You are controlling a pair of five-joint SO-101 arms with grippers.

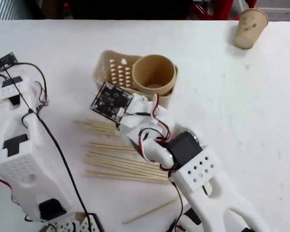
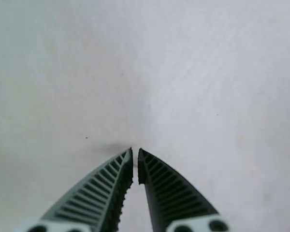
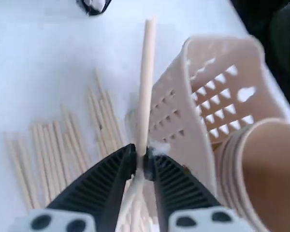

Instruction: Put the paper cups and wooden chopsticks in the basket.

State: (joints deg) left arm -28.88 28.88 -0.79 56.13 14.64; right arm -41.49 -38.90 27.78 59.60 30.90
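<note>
My right gripper [image 3: 144, 160] is shut on one wooden chopstick [image 3: 146, 82], which sticks out past the fingertips beside the wall of the beige perforated basket [image 3: 217, 92]. A stack of paper cups [image 1: 154, 74] stands in the basket [image 1: 112, 67]. Another paper cup [image 1: 250, 28] stands alone at the far right of the table. Several chopsticks [image 1: 121, 162] lie in loose rows in front of the basket, under the right arm [image 1: 183, 150]. My left gripper [image 2: 135, 155] is shut with nothing in it over bare white table.
The left arm [image 1: 17, 140] stands at the table's left edge with black cables trailing from it. A single stray chopstick [image 1: 150, 210] lies near the front. A small black board [image 1: 6, 60] sits at the far left.
</note>
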